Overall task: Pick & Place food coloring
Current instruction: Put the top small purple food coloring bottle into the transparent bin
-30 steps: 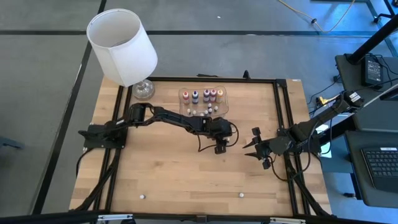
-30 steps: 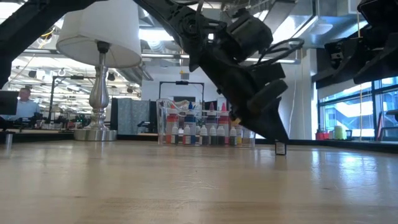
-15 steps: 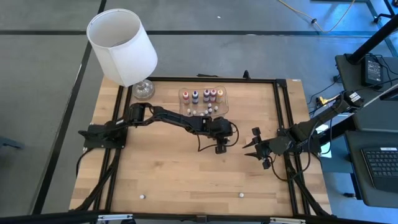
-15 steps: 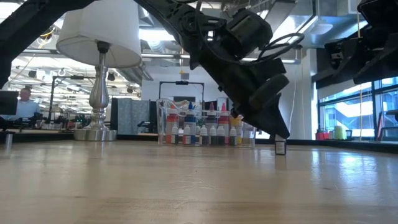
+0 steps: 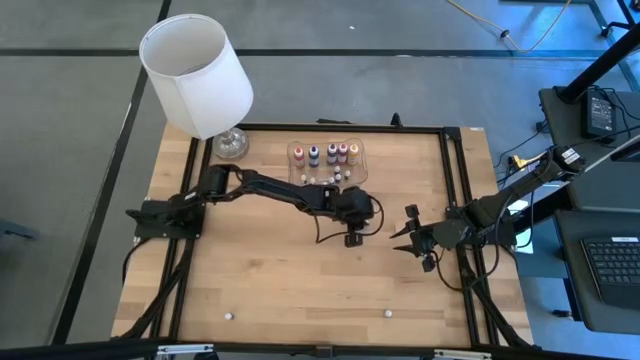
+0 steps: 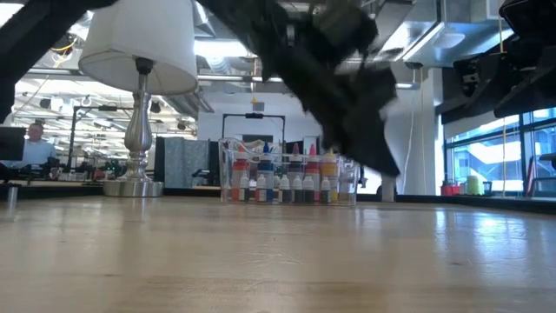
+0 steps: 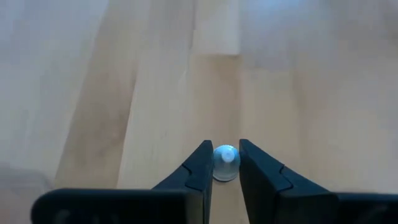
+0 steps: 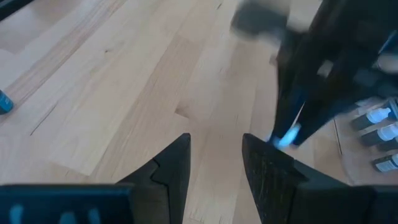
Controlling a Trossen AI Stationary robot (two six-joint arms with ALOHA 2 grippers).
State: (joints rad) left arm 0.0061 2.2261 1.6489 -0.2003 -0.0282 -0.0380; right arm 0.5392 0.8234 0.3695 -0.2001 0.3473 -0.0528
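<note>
Left gripper (image 7: 224,168) gripping bottle (image 7: 224,163) above wooden table (image 7: 124,93)

looks like a robotics lab set in a large open office or workshop hall. pale wooden tabletop (image 5: 280,270) framed by black metal rails (image 5: 452,180), standing on a grey concrete floor (image 5: 70,150). on the right, a dark side desk with a black keyboard (image 5: 610,268) and a black power brick (image 5: 603,110). far across the room in the low view, exposed ceiling ducts and strip lights (image 6: 48,83), tall windows (image 6: 499,161) on the right, and a seated person at a desk (image 6: 30,148) on the far left.
</note>
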